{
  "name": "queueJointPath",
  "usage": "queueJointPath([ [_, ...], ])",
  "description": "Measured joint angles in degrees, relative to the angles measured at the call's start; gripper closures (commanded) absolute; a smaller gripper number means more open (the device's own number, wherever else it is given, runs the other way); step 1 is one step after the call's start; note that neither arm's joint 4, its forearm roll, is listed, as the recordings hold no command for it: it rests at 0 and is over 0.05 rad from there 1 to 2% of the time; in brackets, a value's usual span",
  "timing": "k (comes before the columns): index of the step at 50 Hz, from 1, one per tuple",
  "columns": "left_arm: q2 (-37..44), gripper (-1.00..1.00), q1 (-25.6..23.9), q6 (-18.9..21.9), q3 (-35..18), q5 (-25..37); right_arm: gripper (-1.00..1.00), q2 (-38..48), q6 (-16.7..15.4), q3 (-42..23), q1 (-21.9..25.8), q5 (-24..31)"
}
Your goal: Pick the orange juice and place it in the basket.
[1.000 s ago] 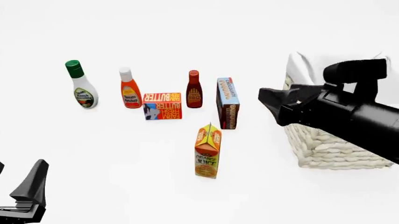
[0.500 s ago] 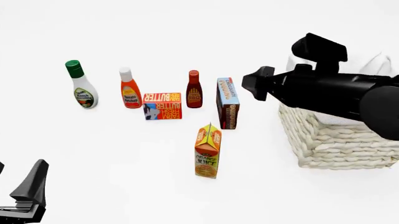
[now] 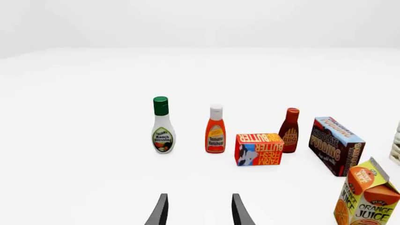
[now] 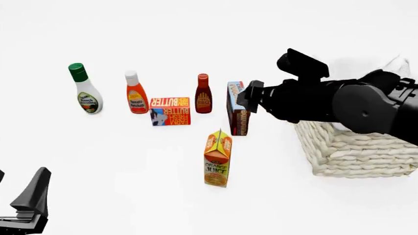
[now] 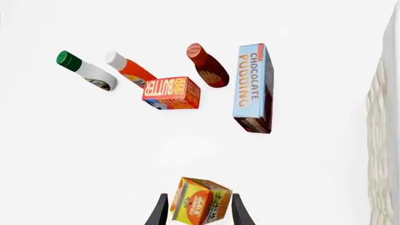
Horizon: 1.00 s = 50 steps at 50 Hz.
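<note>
The orange juice (image 4: 218,159) is a tall orange and yellow gable-top carton standing upright near the table's middle, left of the basket (image 4: 353,152). The basket is cream woven wicker at the right, partly covered by my right arm. My right gripper (image 4: 248,100) hangs high over the table beside the pudding box, behind and above the carton. In the right wrist view the orange juice (image 5: 200,206) shows from above between the open fingers (image 5: 161,213), apart from them. My left gripper (image 4: 19,196) rests open at the near left corner, its fingers (image 3: 161,211) holding nothing. The orange juice (image 3: 368,197) stands off to its right.
A row of groceries stands behind the carton: a ranch dressing bottle (image 4: 85,90), a ketchup bottle (image 4: 136,95), a butter box (image 4: 170,111), a dark sauce bottle (image 4: 203,95) and a chocolate pudding box (image 4: 238,110). The pudding box is nearest the right gripper.
My right arm has swung left from over the basket toward the row of groceries, and its gripper now hangs by the pudding box. The left arm and all groceries have stayed put.
</note>
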Motion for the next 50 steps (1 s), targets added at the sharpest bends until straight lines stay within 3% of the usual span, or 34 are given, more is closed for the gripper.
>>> queueJointPath([
  [32,0.0,-1.00,0.0,0.0,0.0,0.0,-1.00,3.2,11.3,4.2,5.7,-3.5],
  [50,0.0,-1.00,0.0,0.0,0.0,0.0,-1.00,5.0,13.3,3.9,6.3,-4.0],
])
